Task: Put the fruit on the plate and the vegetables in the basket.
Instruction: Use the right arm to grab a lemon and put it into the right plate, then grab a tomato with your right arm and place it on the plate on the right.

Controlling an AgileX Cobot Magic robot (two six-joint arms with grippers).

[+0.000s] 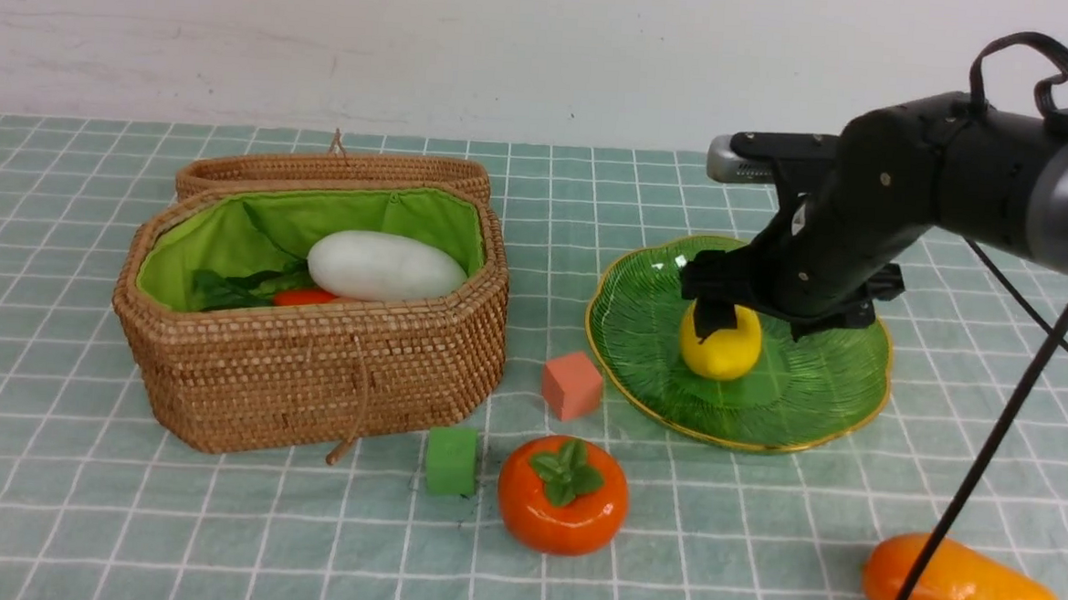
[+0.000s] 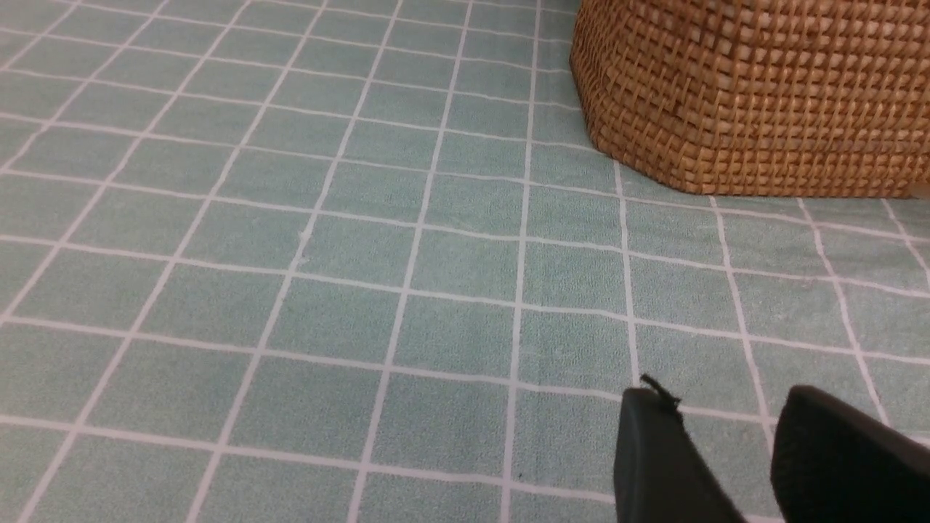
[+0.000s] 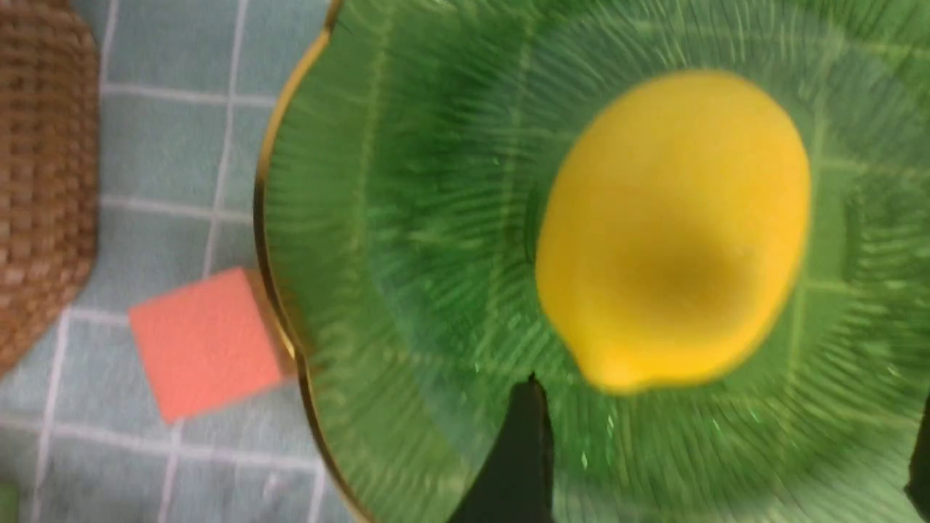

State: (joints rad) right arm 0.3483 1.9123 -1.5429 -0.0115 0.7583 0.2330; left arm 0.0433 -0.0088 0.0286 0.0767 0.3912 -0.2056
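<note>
Partway: hovering right gripper (image 1: 757, 321), fingers apart, over lemon (image 1: 723, 351) on plate (image 1: 641, 342), holding left gripper (image 2: 726, 407) apart and empty, leaving persimmon (image 1: 562, 507) at plate's seven o'clock, mango (image 1: 962, 597) at five; radish (image 1: 385, 265), carrot (image 1: 304, 296) in basket (image 1: 311, 371).

Radish (image 1: 385, 267), perhaps carrot (image 1: 304, 297), in basket (image 1: 311, 375)

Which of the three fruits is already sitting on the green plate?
The yellow lemon, lying near the middle of the plate. The orange persimmon and the mango are on the tablecloth, outside it.
</note>
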